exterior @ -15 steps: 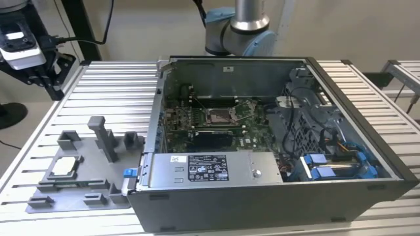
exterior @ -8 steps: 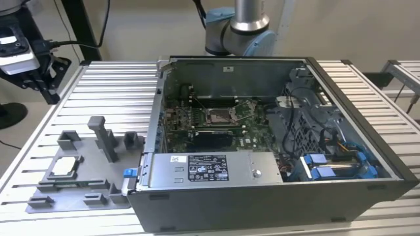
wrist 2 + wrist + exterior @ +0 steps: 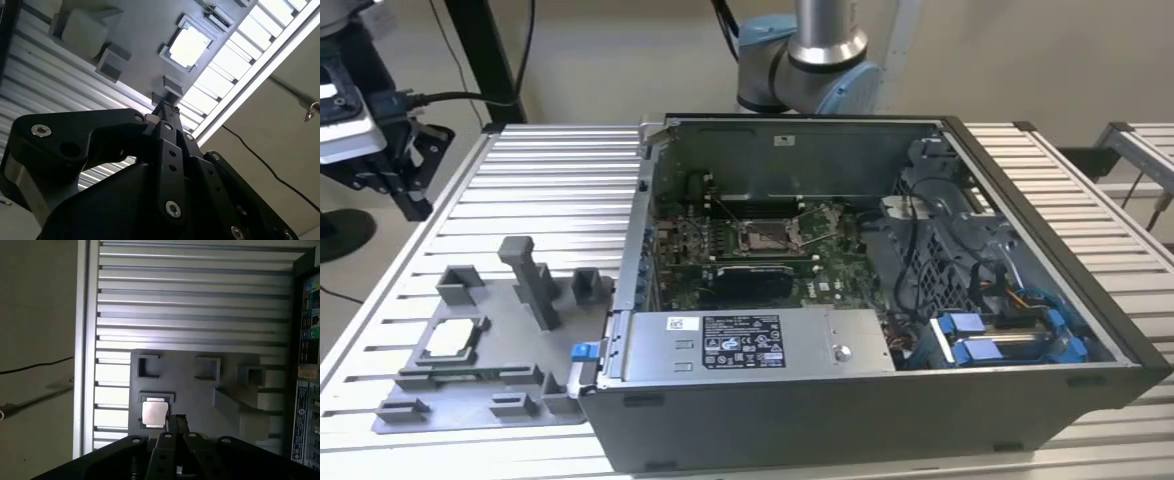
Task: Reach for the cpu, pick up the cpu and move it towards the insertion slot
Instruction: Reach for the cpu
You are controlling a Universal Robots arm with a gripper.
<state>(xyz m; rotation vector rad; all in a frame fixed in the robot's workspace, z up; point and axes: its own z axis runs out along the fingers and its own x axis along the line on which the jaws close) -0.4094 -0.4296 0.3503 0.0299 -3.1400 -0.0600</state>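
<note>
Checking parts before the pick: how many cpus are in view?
1: the cpu, in a recess of the grey tray beside the computer case. More may hide inside the case.

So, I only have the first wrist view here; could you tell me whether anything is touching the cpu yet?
Observer: No. In the exterior view the cpu lies uncovered in its recess on the grey tray, with nothing touching it.
Operator: Thank you. Where is the insertion slot, please?
Observer: The insertion slot sits on the green motherboard inside the open computer case, to the exterior view's right of the tray.
Operator: Does the slot look free?
Observer: Its centre looks dark inside a shiny metal frame, and I see no chip in it.
</note>
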